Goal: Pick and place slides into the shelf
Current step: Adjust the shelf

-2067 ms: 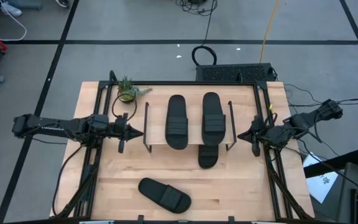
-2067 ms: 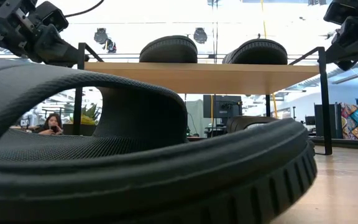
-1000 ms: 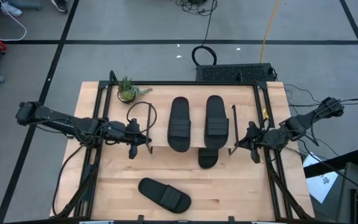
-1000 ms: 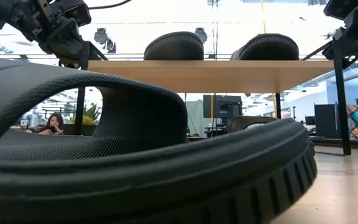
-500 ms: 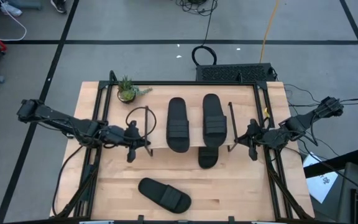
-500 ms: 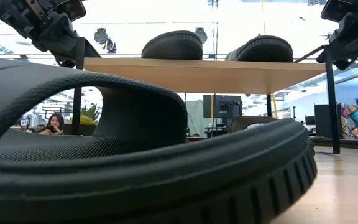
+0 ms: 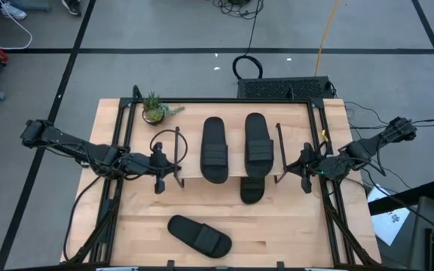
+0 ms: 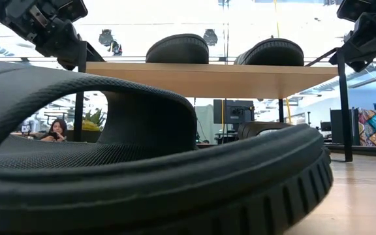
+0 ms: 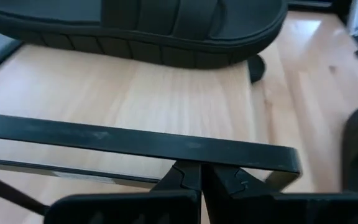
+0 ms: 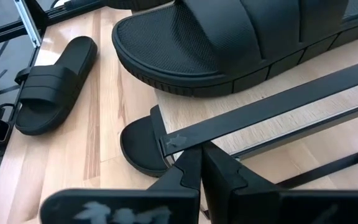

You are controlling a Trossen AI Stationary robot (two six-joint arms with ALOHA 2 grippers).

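Observation:
The shelf (image 7: 236, 162), a light plank on thin black wire legs, stands mid-table with two black slides (image 7: 215, 149) (image 7: 257, 143) on top. A third slide (image 7: 251, 190) lies on the table under the shelf, its near end sticking out. A fourth slide (image 7: 199, 235) lies near the table's front edge and fills the low view (image 8: 142, 163). My left gripper (image 7: 175, 167) is shut at the shelf's left end. My right gripper (image 7: 285, 169) is shut at its right end. My left gripper pinches the thin black top rail of the shelf's left end (image 9: 191, 148) at its fingertips (image 9: 185, 177). The fingers come from the table's left, slanting down, and lie across the rail. The plank stays about level. My right gripper pinches the black top rail of the shelf's right end (image 10: 188, 138) at its fingertips (image 10: 188, 165). The fingers come from the table's right, slanting down, across the rail. The shelf's right leg (image 8: 344, 150) reaches down to the table.
A small potted plant (image 7: 154, 110) stands at the table's far left corner. Black frame rails run along the table's left side (image 7: 115, 196) and right side (image 7: 331, 211). Bare wood lies to the right of the fourth slide (image 7: 285, 233).
The shelf, with the two slides on top, has shifted a little toward the table's left edge. Both grippers have gone with it and kept their hold on its end rails. The two slides on the table have stayed where they were.

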